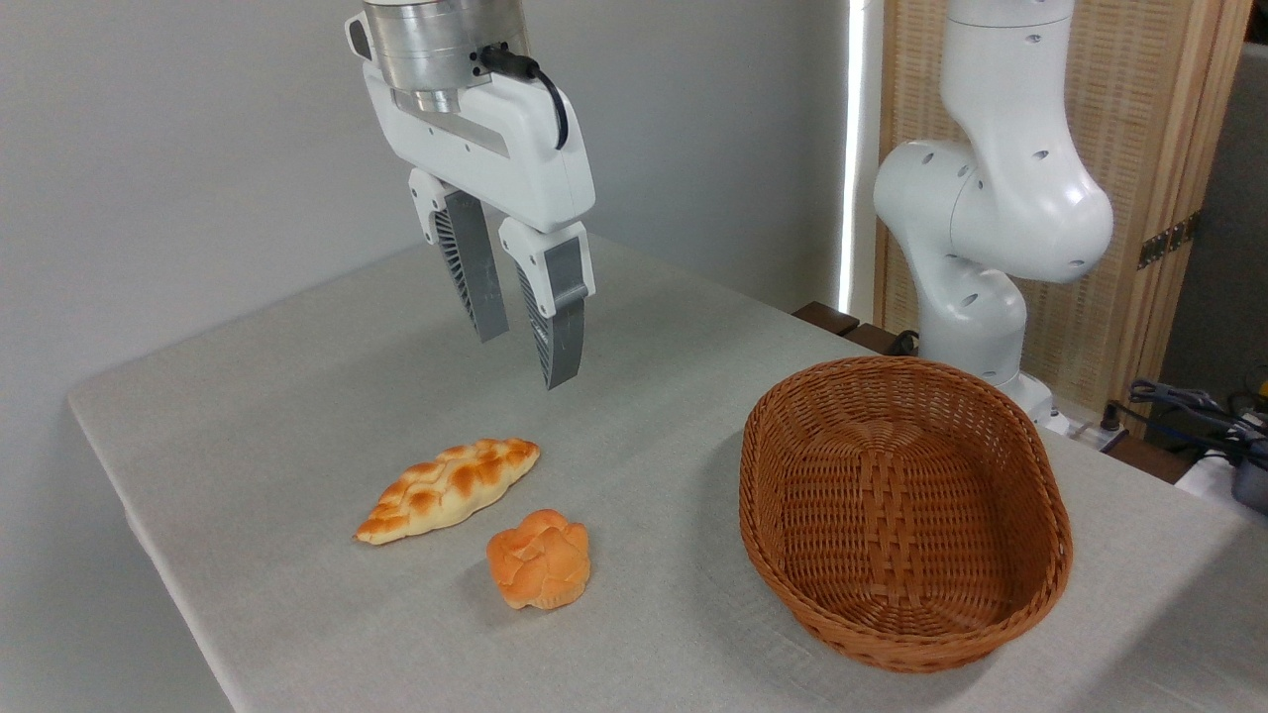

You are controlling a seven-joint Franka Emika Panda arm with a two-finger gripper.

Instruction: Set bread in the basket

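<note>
1. Hanging above the table (297, 396), the gripper (525, 361) points its two grey ribbed fingers (560, 332) downward, tilted a little toward the lower right.
2. Its fingers stand apart with a wide gap between them, and nothing is held in that gap.
3. Below the gripper and slightly to its left lies the bread (448, 489), a long braided loaf with pointed ends, pale yellow with an orange-brown lattice crust. It rests flat on the cloth-covered table, clear of the fingertips, its long axis running from lower left to upper right.
4. Almost straight below the gripper, nearer the camera than the loaf, sits a small round orange bun (539, 559). It is just beside the loaf's right half but does not touch it.
5. Well to the right of the gripper and lower in the view stands the basket (763, 465), a large oval reddish-brown wicker piece with a rolled rim and flared sides. Its woven floor is bare.
6. Behind the basket, to the far right of the gripper, rises the white arm (991, 208), its base at the table's far edge.
7. Loaf and basket are well apart, with bare grey cloth between them.
</note>
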